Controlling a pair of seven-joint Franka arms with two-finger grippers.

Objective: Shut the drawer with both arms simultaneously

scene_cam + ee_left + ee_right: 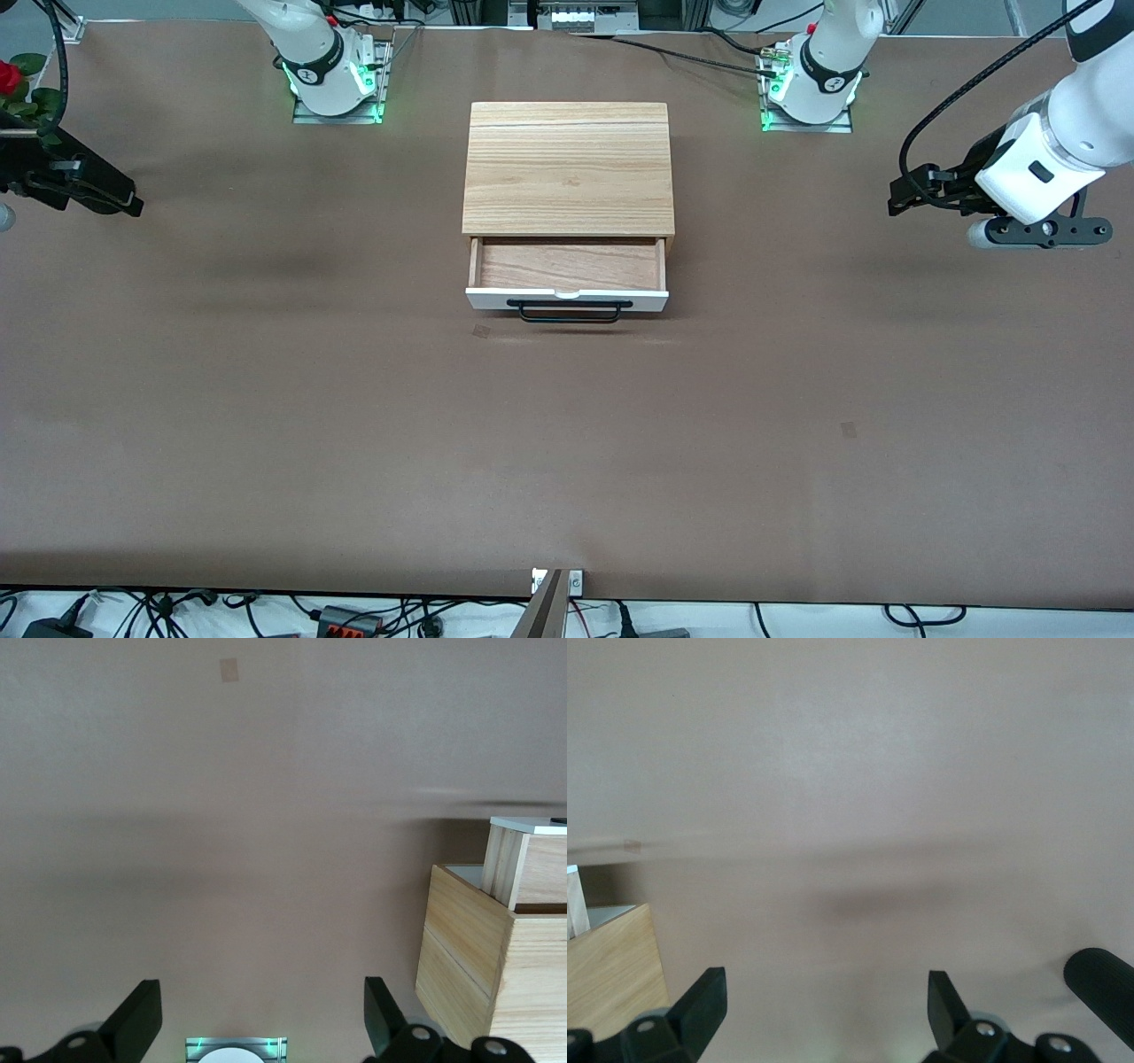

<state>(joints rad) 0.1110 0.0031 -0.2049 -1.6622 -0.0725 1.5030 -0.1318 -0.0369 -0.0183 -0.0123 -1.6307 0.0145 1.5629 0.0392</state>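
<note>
Grippers first, going across the front view: the right gripper (124,202) hangs over bare table (266,425) at the right arm's end, well apart from the cabinet (568,167), and its wrist view shows the fingers (700,1003) spread with nothing between them. In the middle the drawer (567,282) stands pulled out of the cabinet toward the front camera, its wood floor bare, its black handle (567,311) on the white front. The left gripper (904,195) hangs over the left arm's end, its fingers (137,1019) likewise spread and empty. To my eye the task has barely begun; this is the approach. Next, both arms must swing inward and come down in front of the white panel, then push evenly together.
</note>
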